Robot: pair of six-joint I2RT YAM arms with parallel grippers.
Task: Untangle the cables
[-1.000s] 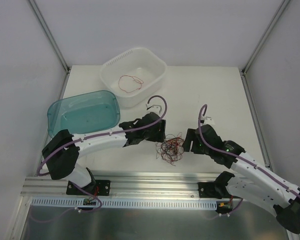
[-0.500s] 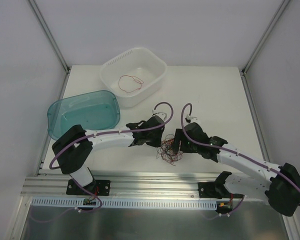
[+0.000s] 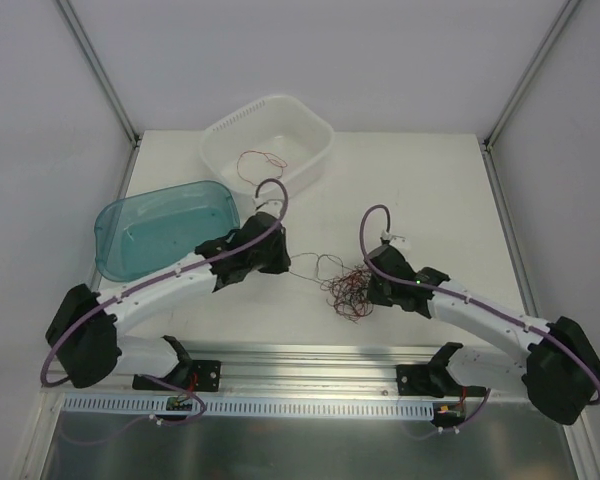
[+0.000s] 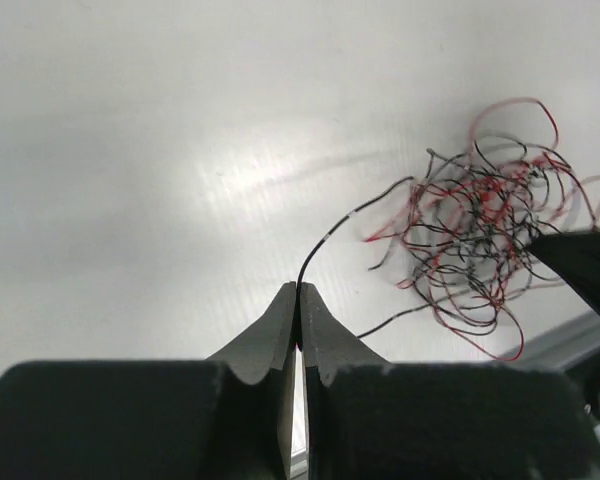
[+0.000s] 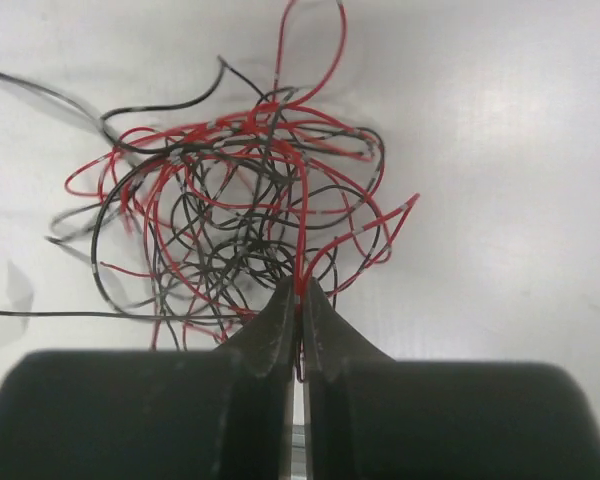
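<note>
Where pale walls [image 3: 330, 60] meet, a white table [image 3: 430, 190] holds cables [image 3: 348, 292].

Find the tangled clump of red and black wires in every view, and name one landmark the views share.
Top external: the clump sits just below centre, against the right gripper.
Left wrist: the clump fills the upper right.
Right wrist: the clump fills the centre, above the shut jaws.
Shared landmark: the right gripper, shut on a red strand; in the left wrist view, the dark shape at the right edge.
</note>
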